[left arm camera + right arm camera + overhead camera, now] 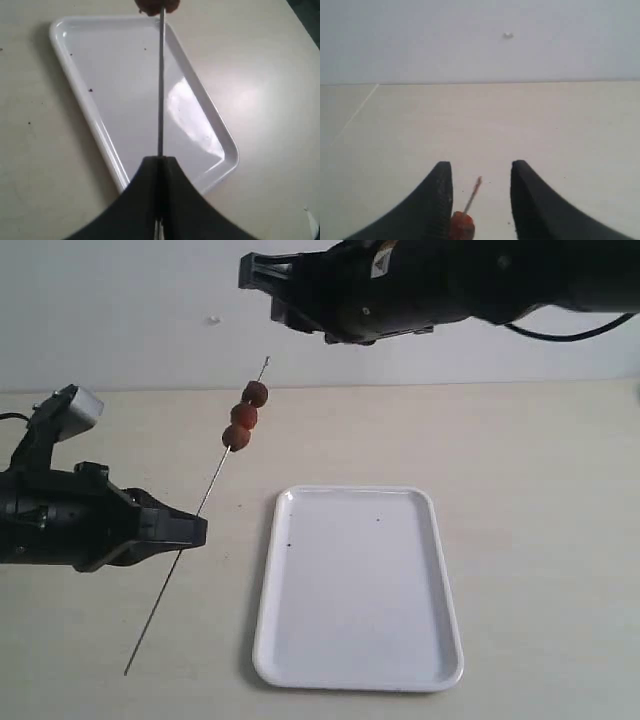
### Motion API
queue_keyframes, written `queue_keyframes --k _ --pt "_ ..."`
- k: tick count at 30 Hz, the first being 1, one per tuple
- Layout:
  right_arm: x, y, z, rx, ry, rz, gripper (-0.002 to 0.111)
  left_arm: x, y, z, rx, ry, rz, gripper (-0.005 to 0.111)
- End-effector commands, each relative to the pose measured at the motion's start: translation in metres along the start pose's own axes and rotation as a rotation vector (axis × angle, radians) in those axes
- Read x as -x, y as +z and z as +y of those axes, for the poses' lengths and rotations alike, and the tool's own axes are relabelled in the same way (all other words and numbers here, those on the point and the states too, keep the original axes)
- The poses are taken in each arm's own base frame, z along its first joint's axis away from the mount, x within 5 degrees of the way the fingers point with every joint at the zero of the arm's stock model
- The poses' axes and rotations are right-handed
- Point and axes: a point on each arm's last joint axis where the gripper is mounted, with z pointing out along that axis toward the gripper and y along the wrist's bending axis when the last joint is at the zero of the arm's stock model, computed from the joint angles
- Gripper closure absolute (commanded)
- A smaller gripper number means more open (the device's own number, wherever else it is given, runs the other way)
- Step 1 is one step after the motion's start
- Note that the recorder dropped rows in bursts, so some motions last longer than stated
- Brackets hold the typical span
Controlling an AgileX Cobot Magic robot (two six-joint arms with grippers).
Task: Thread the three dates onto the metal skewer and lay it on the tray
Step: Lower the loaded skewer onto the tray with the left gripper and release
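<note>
Threading looks done: three dates (244,417) sit on metal skewer (212,480), left claw (200,530) pinching it; right claw (481,170) spread (empty). Next: lay skewer on tray (267,580), 4 o'clock of dates.

Tabletop (540,460): pale beige, matte, smooth; fills lower two thirds of exterior view and reaches both side edges. Few tiny dark specks scattered on it, seen in wrist views. Faint thin pale line (355,114) runs diagonally across it in right wrist view. Wall (120,310) behind: plain off-white with bluish-grey cast, meets tabletop's far edge in straight horizontal seam. Small pale mark (213,320) on wall, too small to identify. Light: soft, even, diffuse; shadows on tabletop faint, soft-edged.
</note>
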Motion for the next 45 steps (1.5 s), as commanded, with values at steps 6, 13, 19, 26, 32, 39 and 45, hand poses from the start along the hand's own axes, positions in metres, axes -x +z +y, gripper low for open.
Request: queue_keyframes --k 6,13,19,26,32,39,45 --pt "0.028 -0.060 -0.013 -0.137 -0.223 0.021 0.094 -0.010 0.030 -0.035 0.075 -0.020 0.061 0.107" --pt "0.035 -0.093 -0.018 -0.251 -0.265 0.036 0.094 -0.014 0.079 -0.058 0.045 -0.083 0.157 0.107" --pt "0.040 -0.114 -0.025 -0.363 -0.322 0.040 0.094 -0.020 0.118 -0.056 0.061 -0.143 0.217 0.107" --pt "0.043 -0.122 -0.024 -0.368 -0.330 0.021 0.094 -0.024 0.139 -0.048 0.084 -0.191 0.245 0.107" --pt "0.043 -0.122 -0.024 -0.366 -0.331 0.018 0.094 -0.032 0.146 -0.040 0.108 -0.184 0.275 0.107" --pt "0.043 -0.122 -0.023 -0.360 -0.323 0.021 0.094 -0.038 0.151 -0.034 0.128 -0.164 0.302 0.107" --pt "0.042 -0.122 -0.023 -0.361 -0.316 0.028 0.094 -0.039 0.151 -0.034 0.126 -0.143 0.304 0.098"
